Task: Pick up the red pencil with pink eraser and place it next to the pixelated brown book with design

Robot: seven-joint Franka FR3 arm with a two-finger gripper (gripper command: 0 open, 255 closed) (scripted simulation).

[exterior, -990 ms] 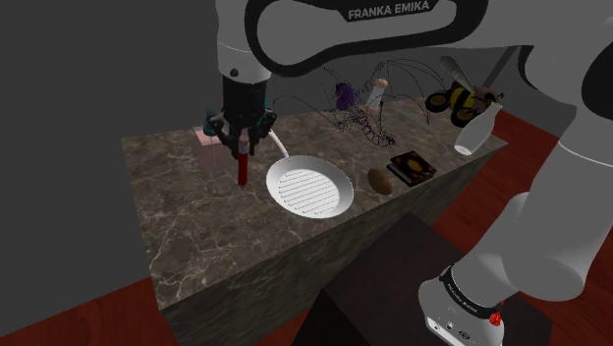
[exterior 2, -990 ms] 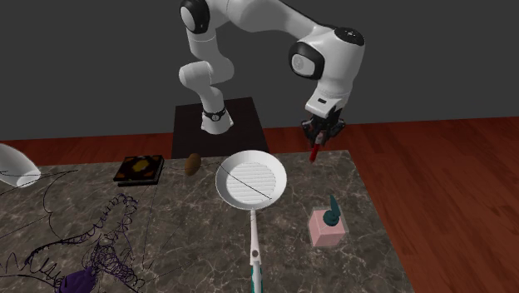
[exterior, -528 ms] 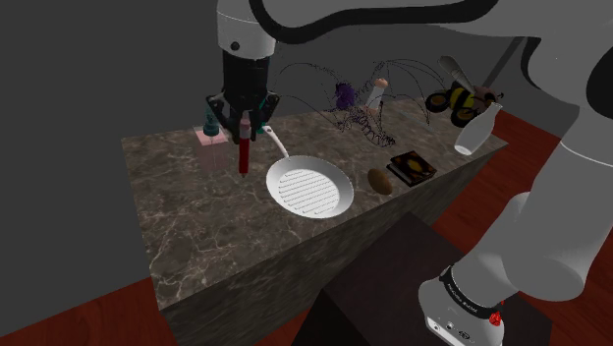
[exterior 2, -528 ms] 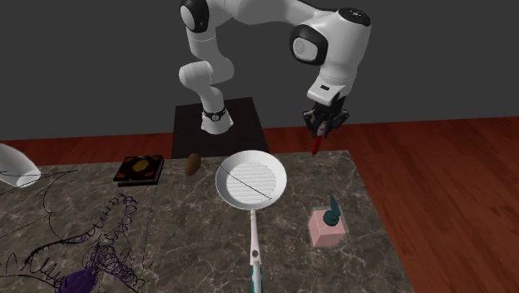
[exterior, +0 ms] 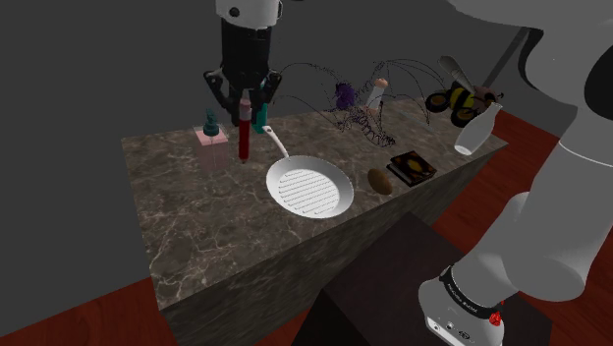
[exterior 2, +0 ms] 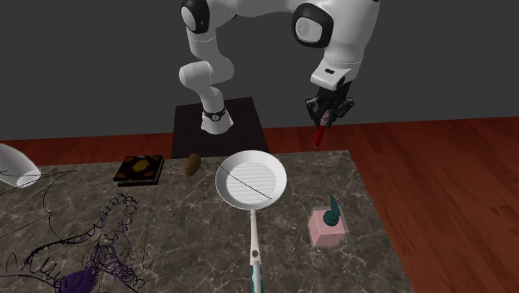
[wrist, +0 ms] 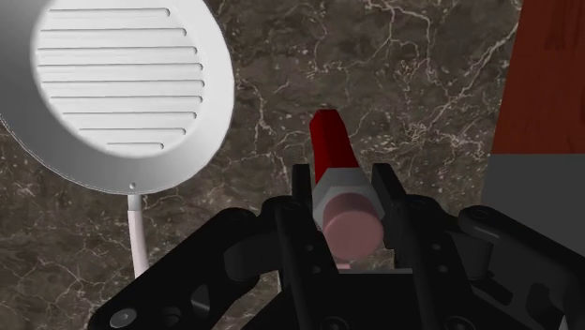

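Hanging upright in fingers (wrist: 392, 202): pencil (exterior: 242, 128), tip seemingly down.

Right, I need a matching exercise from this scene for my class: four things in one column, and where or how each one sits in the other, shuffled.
1. red pencil
2. white pan
3. brown book
4. pink bottle

A. flat on the counter, beside a brown oval lump
B. standing on the counter, teal pump on top
C. clasped in the gripper, tip down, off the counter
D. flat on the counter, ribbed inside

Pairs: 1-C, 2-D, 3-A, 4-B
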